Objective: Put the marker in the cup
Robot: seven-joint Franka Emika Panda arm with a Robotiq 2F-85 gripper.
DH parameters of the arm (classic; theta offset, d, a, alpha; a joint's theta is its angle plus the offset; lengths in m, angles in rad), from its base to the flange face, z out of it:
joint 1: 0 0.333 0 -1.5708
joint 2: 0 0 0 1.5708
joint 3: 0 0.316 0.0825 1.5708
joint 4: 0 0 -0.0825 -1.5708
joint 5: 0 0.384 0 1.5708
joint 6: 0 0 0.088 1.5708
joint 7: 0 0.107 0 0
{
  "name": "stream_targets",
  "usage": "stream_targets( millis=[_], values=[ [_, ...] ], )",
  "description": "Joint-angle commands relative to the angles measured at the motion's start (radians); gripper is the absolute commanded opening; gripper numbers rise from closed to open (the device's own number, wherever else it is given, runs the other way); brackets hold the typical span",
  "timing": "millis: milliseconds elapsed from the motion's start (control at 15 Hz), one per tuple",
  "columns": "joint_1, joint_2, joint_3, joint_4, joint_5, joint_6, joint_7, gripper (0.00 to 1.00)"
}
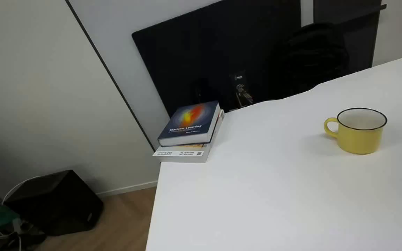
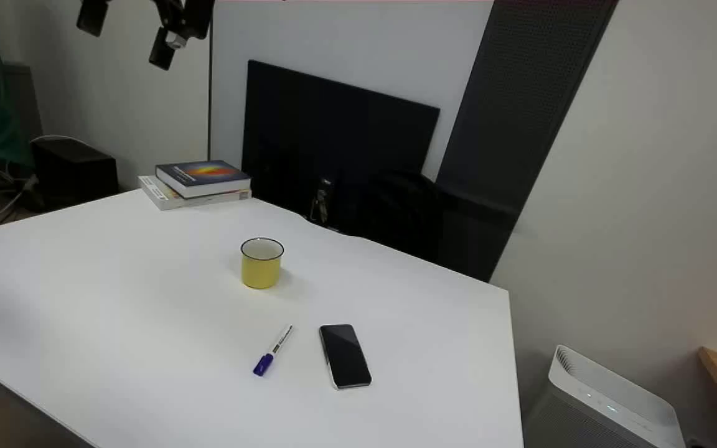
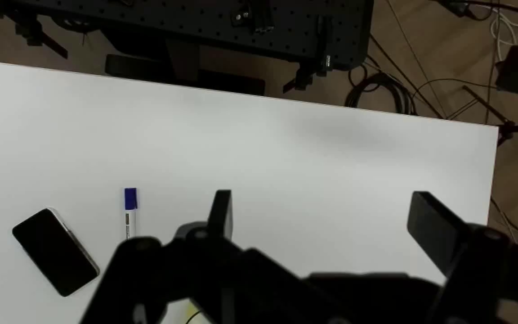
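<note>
In an exterior view, the nearest thing on the white table (image 2: 147,311) was a phone (image 2: 346,356), lying with its dark screen up. Just to the left of it, but not touching, lay the marker (image 2: 272,350), flat on the same table. Its blue-purple cap pointed to the near left, and its white barrel to the far right. The barrel carried dark printing, whose letters were too small to be read, also in the wrist view.

Farther away stood the cup (image 2: 261,274), upright: a yellow mug with a dark rim and a pale inside. Its loop handle (image 1: 326,128) could be seen in an exterior view, where it was turned to the left.

High up on the left side hung the gripper (image 2: 126,36). Its two fingers (image 3: 220,215) were wide apart, and in the wrist view the white surface of the table showed between them.

At the far left corner of the table, two books (image 2: 203,178) lay one upon the other. The upper book (image 1: 188,120) had the title "Machine Learning" in white letters, under a red and yellow shape on dark blue; the smaller lines below the title were too blurred for reading. The lower book (image 1: 183,158) carried a white strip with black print, equally unreadable, and with a small square code near its right end. Behind the table was a large black panel (image 2: 333,118).
</note>
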Motion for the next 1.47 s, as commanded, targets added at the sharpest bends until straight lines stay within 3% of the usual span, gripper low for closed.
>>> stream_targets(
  millis=[0, 800, 1400],
  values=[
    [-0.013, 0.001, 0.011, 0.002, 0.003, -0.002, -0.003, 1.00],
    [-0.013, 0.001, 0.011, 0.002, 0.003, -0.002, -0.003, 1.00],
    [-0.082, 0.154, -0.030, -0.058, -0.064, 0.275, -0.049, 1.00]
  ],
)
